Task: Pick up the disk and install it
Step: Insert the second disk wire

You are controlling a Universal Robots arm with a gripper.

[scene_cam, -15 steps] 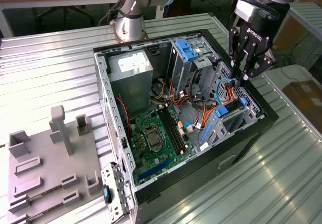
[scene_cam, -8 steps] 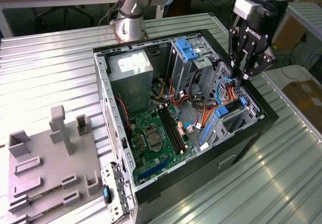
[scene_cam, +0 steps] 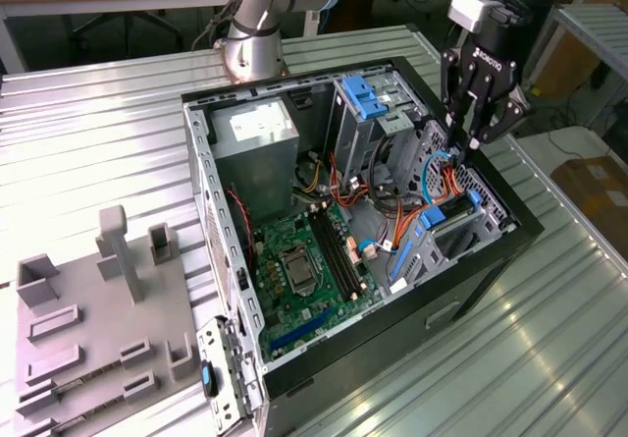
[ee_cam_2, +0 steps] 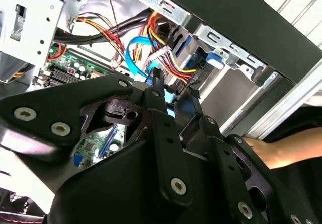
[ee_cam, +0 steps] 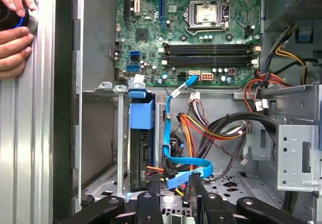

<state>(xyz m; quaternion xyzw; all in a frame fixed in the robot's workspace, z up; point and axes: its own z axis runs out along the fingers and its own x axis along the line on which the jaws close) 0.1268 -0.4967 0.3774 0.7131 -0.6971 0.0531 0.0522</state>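
Grey moulded fixture [scene_cam: 98,339] lies nearest in the exterior view, at the exterior view's left of the open computer case [scene_cam: 491,260], which holds a motherboard [scene_cam: 309,260], power supply [scene_cam: 255,147] and cables. The gripper [scene_cam: 469,133] hovers over the case's far right corner. In the second wrist view, its fingers [ee_cam_2: 156,83] stand narrowly apart, empty. In the first wrist view, the disk [ee_cam: 141,151] sits edge-on in the drive bay [ee_cam: 100,133], just beside the gripper [ee_cam: 173,183].

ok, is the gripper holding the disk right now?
No, in the exterior view the gripper hangs above the open computer case with nothing between its fingers.
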